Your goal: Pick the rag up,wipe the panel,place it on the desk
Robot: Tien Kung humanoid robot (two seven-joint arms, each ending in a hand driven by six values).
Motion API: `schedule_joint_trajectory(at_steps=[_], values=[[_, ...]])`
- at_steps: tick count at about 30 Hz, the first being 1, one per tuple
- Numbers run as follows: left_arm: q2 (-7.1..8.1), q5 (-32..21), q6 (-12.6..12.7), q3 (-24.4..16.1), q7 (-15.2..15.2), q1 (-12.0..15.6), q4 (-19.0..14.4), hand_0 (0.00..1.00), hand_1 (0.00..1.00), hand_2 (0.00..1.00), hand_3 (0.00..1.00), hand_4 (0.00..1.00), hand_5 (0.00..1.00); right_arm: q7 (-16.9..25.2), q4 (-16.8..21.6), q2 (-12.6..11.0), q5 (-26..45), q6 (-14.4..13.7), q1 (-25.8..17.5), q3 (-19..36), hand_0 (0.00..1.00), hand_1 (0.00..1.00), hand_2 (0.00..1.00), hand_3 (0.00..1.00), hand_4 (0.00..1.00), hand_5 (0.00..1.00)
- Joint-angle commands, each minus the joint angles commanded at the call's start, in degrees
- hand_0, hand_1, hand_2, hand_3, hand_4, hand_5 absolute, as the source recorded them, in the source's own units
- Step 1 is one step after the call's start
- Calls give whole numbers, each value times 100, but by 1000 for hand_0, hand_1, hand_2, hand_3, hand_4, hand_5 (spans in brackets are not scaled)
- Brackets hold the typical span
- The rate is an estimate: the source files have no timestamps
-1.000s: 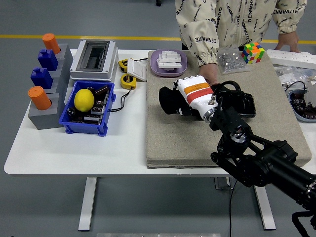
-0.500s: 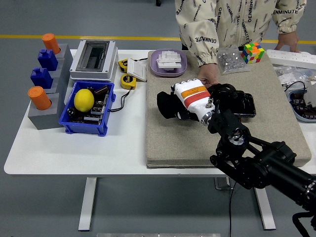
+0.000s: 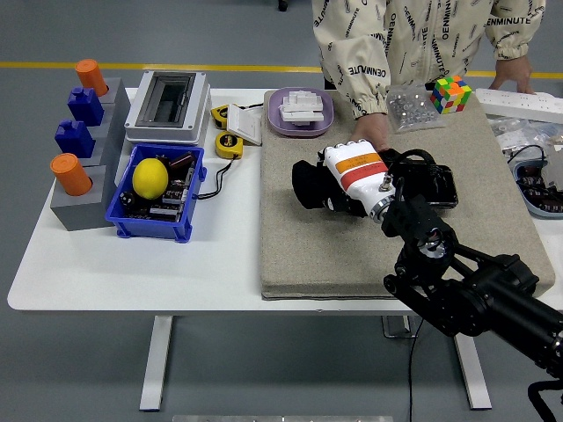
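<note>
The right hand hides its fingertips and perhaps part of the panel.

Light: bright, even, from overhead; my view shows no dim corners.
Shadows: soft and short; a faint one under the blue bin on the white tabletop.
Glare: mild sheen on my white hand shell; the clear bag glints.
Focus: sharp throughout; print on the person's jacket is legible.
Distortion: slight bowing at the tabletop's edges.
</note>
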Motion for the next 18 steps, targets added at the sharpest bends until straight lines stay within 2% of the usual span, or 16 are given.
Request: schedule_joint_trajectory(at_steps=[18], values=[[-8, 16, 0, -28, -6, -17, -13, 604, 642, 658, 562, 627, 444, 4, -70, -574, -92, 17, -212, 610, 269, 357, 408, 415, 944, 2]])
